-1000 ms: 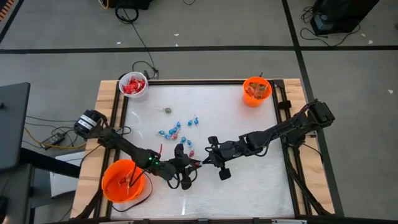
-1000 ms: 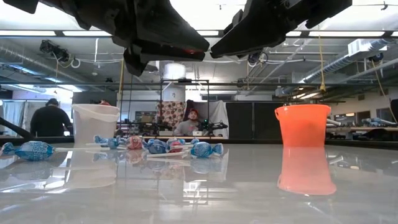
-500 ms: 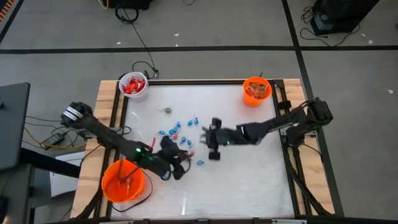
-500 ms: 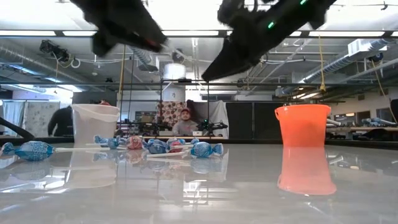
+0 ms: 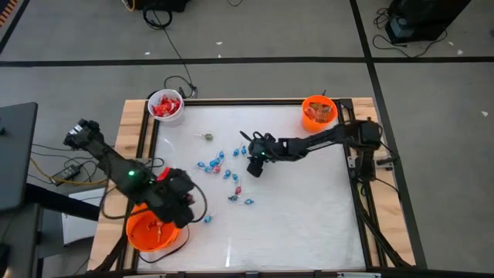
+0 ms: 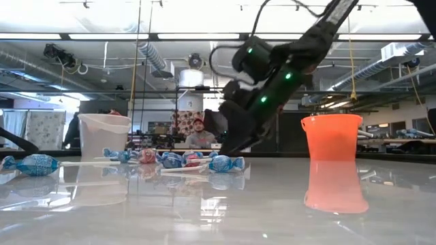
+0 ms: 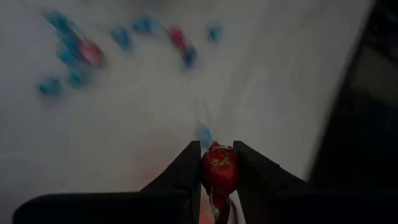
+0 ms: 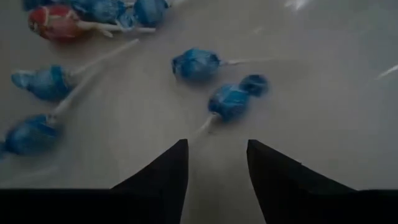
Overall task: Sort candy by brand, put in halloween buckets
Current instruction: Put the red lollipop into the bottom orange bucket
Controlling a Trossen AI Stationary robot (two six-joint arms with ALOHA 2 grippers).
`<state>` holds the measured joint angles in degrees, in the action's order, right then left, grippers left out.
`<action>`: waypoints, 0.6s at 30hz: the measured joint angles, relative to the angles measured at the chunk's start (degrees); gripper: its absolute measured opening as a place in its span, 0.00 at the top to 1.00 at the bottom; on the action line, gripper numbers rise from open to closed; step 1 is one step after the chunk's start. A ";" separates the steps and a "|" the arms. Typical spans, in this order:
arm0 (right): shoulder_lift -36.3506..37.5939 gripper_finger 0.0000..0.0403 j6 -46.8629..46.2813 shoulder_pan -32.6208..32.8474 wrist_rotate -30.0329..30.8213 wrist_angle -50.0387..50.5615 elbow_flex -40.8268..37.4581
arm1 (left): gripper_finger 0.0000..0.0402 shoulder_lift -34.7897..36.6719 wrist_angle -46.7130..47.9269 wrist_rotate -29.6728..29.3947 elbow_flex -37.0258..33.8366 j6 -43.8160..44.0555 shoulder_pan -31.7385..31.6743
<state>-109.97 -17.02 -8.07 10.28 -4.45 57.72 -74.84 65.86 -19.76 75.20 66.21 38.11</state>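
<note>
My left gripper (image 5: 185,207) is shut on a red-wrapped lollipop (image 7: 217,169) at the far right rim of the large orange bucket (image 5: 153,229). My right gripper (image 5: 253,165) is open and empty, low over the table (image 6: 225,151), just right of the candy pile (image 5: 220,162). Blue lollipops (image 8: 229,99) lie on the table just ahead of its fingers. The white bucket (image 5: 164,106) holds red packets. The small orange bucket (image 5: 318,113) stands at the far right. My left gripper pinches the lollipop's red wrapped head (image 7: 217,163) between its two fingertips. The head is clear of the table, and a pale stick (image 7: 215,202) runs back between the fingers.
A green lollipop (image 5: 206,137) lies alone toward the far left. Loose blue sweets lie at mid-table (image 5: 247,201) and near the large bucket (image 5: 207,218). People show in the room behind the table (image 6: 197,136). The table's near right part is bare.
My left gripper has gone toward the table's left edge, away from my right gripper and up to the large orange bucket. My right gripper has gone toward the far edge and down, to the candy pile.
</note>
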 joint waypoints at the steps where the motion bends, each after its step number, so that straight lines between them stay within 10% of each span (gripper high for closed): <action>1: -0.94 0.57 -1.77 -0.31 -2.51 -0.18 0.63 | 0.80 -0.07 1.10 2.44 0.96 0.70 1.04; 18: -5.25 0.59 -9.66 -0.71 -1.90 -0.87 4.61 | 0.79 -0.16 4.23 14.97 -5.80 17.40 15.40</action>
<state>-115.22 -26.68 -8.78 8.38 -5.32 62.33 -75.00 70.09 -4.79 69.40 83.61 53.51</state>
